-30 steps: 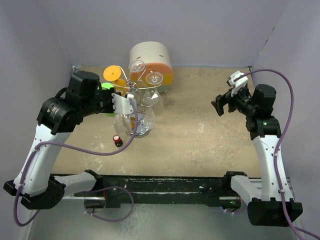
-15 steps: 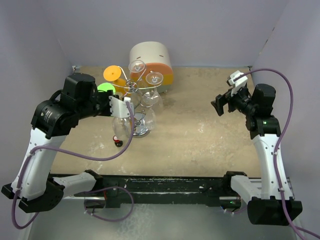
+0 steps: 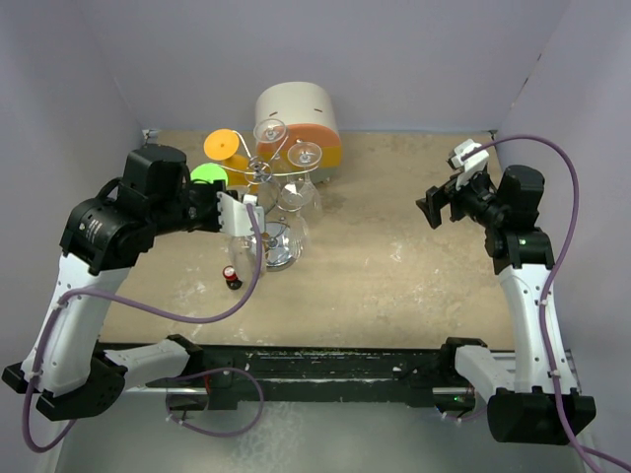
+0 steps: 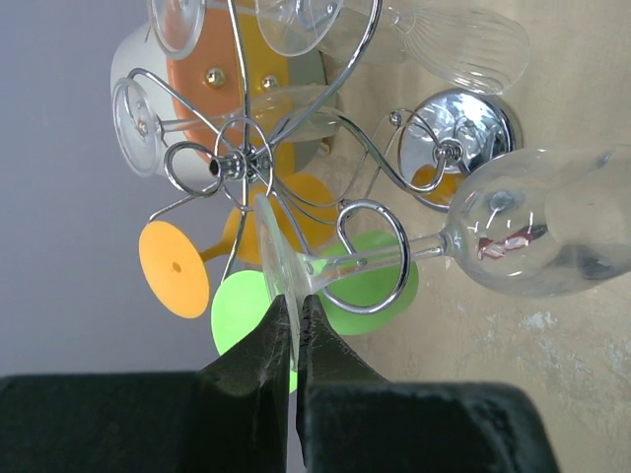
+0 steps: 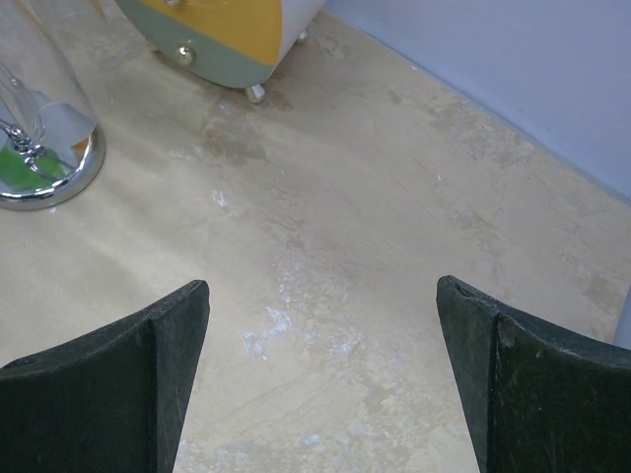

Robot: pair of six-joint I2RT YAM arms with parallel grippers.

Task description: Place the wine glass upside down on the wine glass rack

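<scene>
**A:** Where is the clear stemmed wine glass (image 4: 523,232)?

**B:** It is at the silver wire wine glass rack (image 4: 455,146), the one with curled scroll arms and a round shiny base. The rack stands toward the far left corner of the tabletop (image 3: 394,266), just in front of the round white-and-orange drum (image 3: 296,118). The glass hangs bowl-down, with its stem threaded through one scroll loop on the rack's near-left side.

**A:** And the left gripper (image 4: 293,301)?

**B:** Its jaws are pinched almost together on the rim of the glass's flat foot. The foot sits a little above the loop, so I judge it isn't seated on the wire yet.

**A:** The right gripper (image 5: 320,286)?

**B:** It is spread wide and holds nothing. It hovers over the right side of the tabletop, well apart from the rack.

**A:** How will that glass behave?

**B:** Light, rigid, slick and brittle, I'd say. The foot's edge is a thin hold, so the glass could pivot or slip between the pads. The bowl also hangs close to the other clear glasses (image 3: 299,195) on the rack, and a knock against wire or glass could chip it.

**A:** Best place to hold it?

**B:** The foot rim, as now, or the stem just below the foot, but never the thin bowl. I'd lower it gently until the foot bears on the scroll, then release.
</scene>
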